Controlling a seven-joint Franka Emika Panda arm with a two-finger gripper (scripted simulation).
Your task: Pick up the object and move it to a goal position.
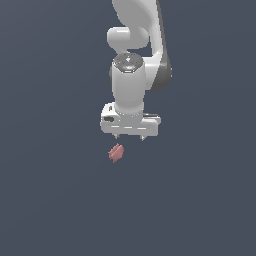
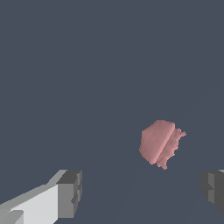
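Observation:
The object (image 1: pixel 116 153) is a small pinkish-red lumpy blob with ridged faces on the dark grey floor. It lies just below my white gripper (image 1: pixel 130 136) in the exterior view, slightly toward the exterior view's left. The gripper points down and stands apart from the object, not touching it. In the wrist view the object (image 2: pixel 160 143) shows beyond the two dark fingertips (image 2: pixel 70 192), which stand wide apart with nothing between them. The gripper (image 2: pixel 142 192) is open and empty.
The white arm (image 1: pixel 137 55) rises above the gripper to the top of the exterior view. A plain dark grey surface (image 1: pixel 50 200) fills both views. No goal marker shows.

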